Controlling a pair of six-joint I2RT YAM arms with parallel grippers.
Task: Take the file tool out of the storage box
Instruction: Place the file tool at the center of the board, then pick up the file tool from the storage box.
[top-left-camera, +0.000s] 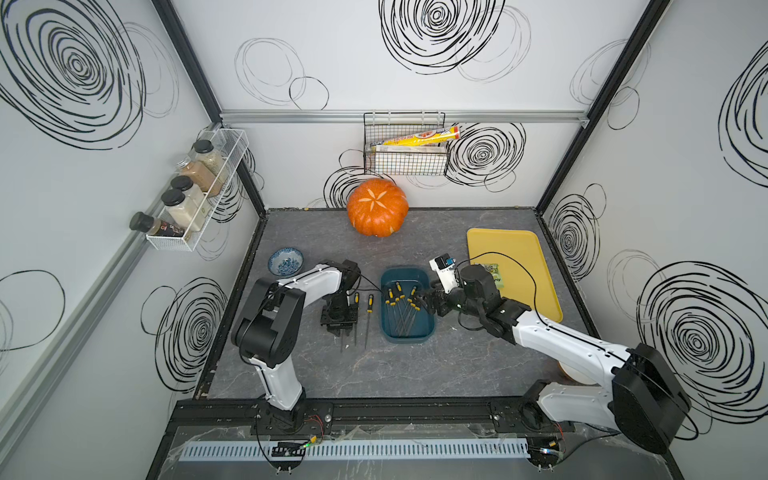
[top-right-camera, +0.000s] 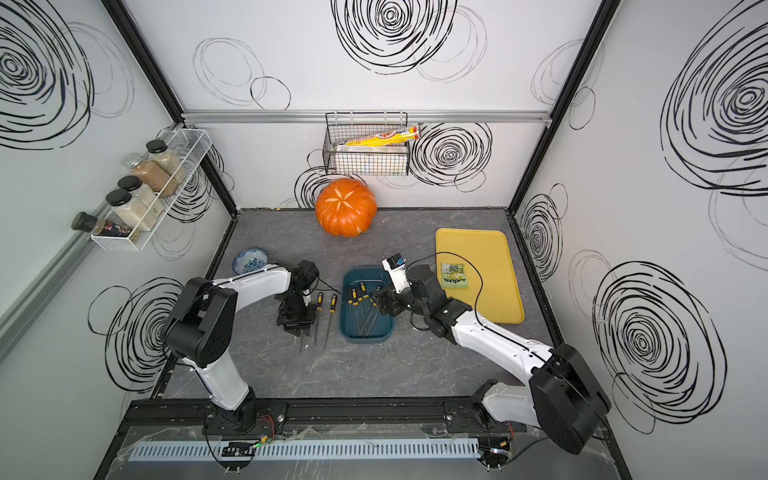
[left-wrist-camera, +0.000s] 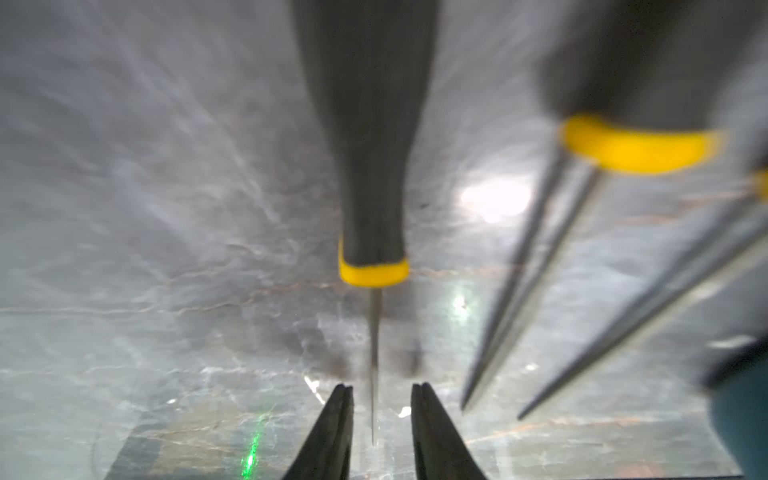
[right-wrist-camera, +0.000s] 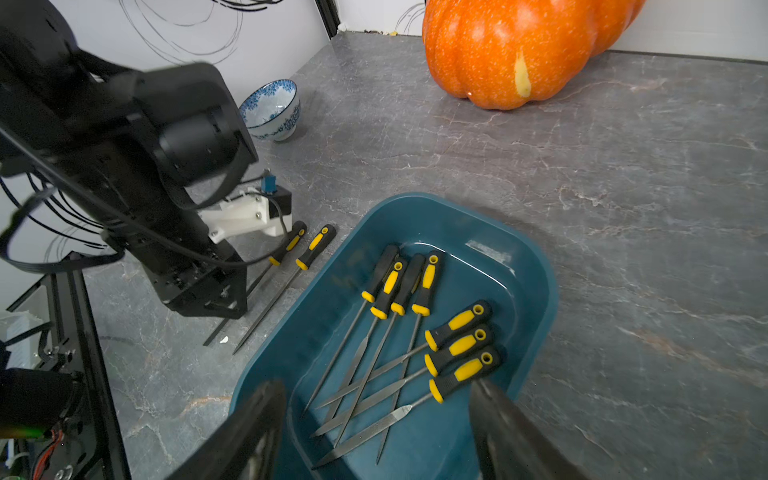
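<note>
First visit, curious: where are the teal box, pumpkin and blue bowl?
Teal box (right-wrist-camera: 540, 291): right wrist view, bare rim.
Pumpkin (top-left-camera: 376, 201): in a top view, carved top.
Blue bowl (right-wrist-camera: 282, 124): right wrist view, outer wall.

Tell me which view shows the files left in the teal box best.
Right wrist view: all seven files in the storage box lie sharp and separate. Both top views show them tiny. Left wrist: only a blurred box corner.

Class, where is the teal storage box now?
In both top views the storage box sits mid-table: files lie left of it, the right gripper hangs over its right rim.
</note>
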